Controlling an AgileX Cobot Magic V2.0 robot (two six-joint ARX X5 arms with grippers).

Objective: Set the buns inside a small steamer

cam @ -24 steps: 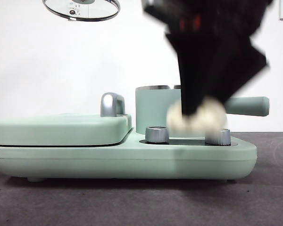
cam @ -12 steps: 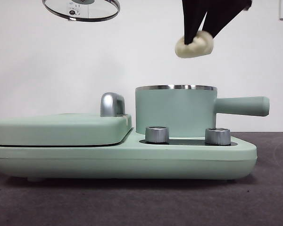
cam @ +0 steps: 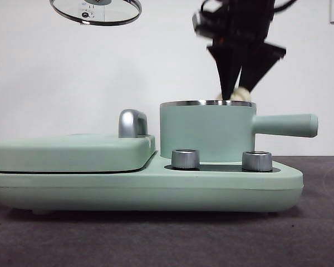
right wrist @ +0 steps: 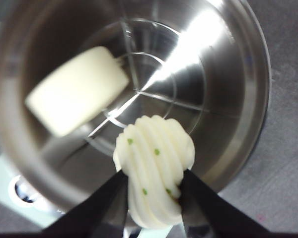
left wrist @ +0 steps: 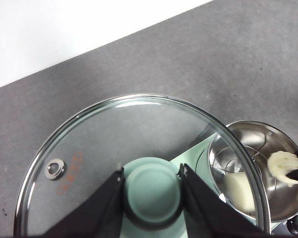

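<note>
The mint-green small steamer (cam: 206, 130) stands on its base with the lid off. The smooth oblong bun (right wrist: 77, 91) lies inside the steel pot (right wrist: 238, 99); it also shows in the left wrist view (left wrist: 240, 191). My right gripper (right wrist: 151, 186) is shut on the ridged bun (right wrist: 154, 166) with green specks and holds it at the pot's rim, just above the opening (cam: 236, 93). My left gripper (left wrist: 151, 181) is shut on the green knob (left wrist: 151, 191) of the glass lid (left wrist: 89, 148), held high at the left (cam: 96, 10).
The flat green griddle section (cam: 72, 153) with a chrome handle (cam: 132, 123) lies left of the pot. Two steel dials (cam: 185, 158) sit on the base front. The pot's straight side handle (cam: 284, 125) points right. Dark grey table top (cam: 167, 239) in front.
The right gripper lifted the ridged bun from in front of the pot to high above it, then lowered it to the pot's rim. The lid has not moved.
</note>
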